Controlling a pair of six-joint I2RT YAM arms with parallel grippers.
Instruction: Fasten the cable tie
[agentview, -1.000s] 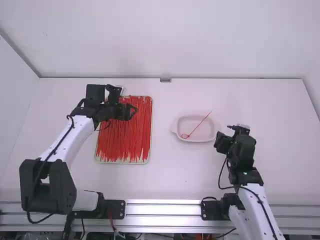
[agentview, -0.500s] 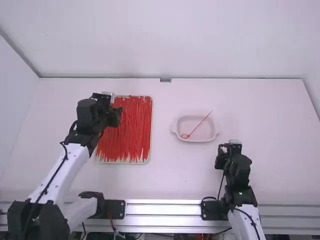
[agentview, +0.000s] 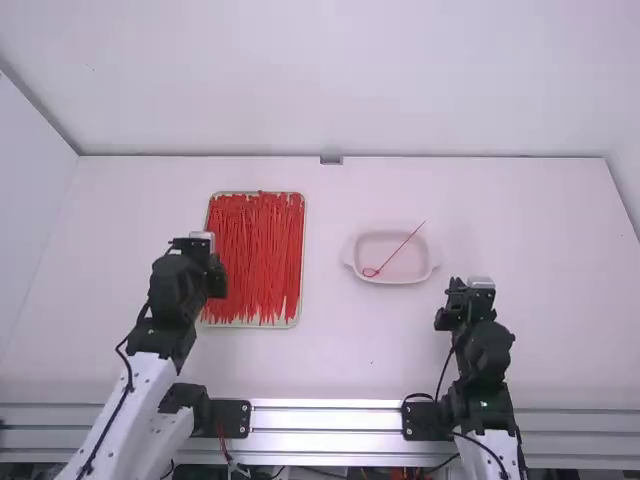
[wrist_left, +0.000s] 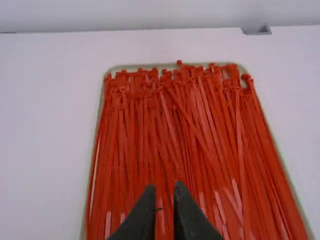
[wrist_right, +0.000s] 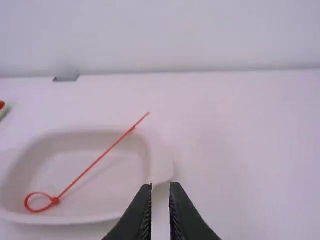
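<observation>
A looped cable tie (wrist_right: 95, 163) is laid in the white dish (wrist_right: 160, 165), apparently set apart as finished from the loose ties (agentview: 255, 260) stocked in the tray (agentview: 250, 324), while the left gripper (wrist_left: 164, 189) and right gripper (wrist_right: 159, 187) are held empty, fingers almost touching, above the tabletop (agentview: 520, 210).

No text, label, brand, number or sign can be read in any view. The ties (agentview: 260, 250), the tray (agentview: 250, 325), the dish (agentview: 400, 281) and the table (agentview: 520, 220) carry no legible marking.
</observation>
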